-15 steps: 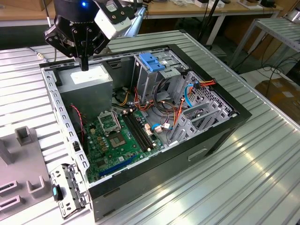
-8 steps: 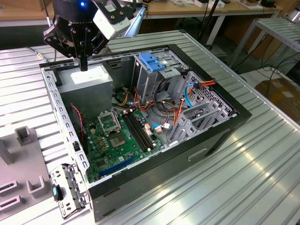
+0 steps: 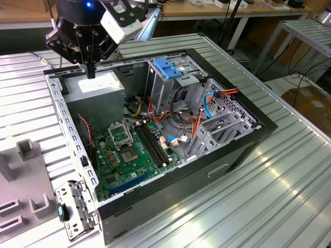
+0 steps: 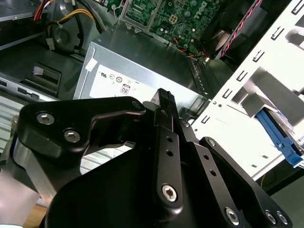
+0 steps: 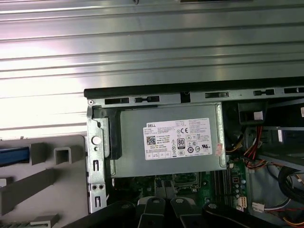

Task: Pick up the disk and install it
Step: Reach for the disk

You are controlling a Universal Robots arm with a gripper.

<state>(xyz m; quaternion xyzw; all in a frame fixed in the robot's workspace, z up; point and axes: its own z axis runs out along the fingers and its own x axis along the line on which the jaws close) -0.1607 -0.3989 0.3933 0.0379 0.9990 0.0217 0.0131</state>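
The gripper [image 3: 90, 71] is clenched, its two black fingers [image 4: 164, 102] pressed together with nothing between them. It hangs tips-down just over the labelled top of the power supply [image 3: 101, 85], in a corner of the open computer case [image 3: 64, 121]; whether the tips touch the housing cannot be told. Past the power supply lies the green motherboard [image 3: 129, 152]. The disk [image 5: 14, 156] sits outside the case on the grey holder [image 5: 71, 190], which lies beside the case's side wall [image 5: 96, 156], well apart from the gripper. What can be seen of it in both wrist views is a bright blue rail. That rail runs crosswise to the side wall, with one end pointing toward it. The rest of the body is cut off, so its full lie cannot be told.
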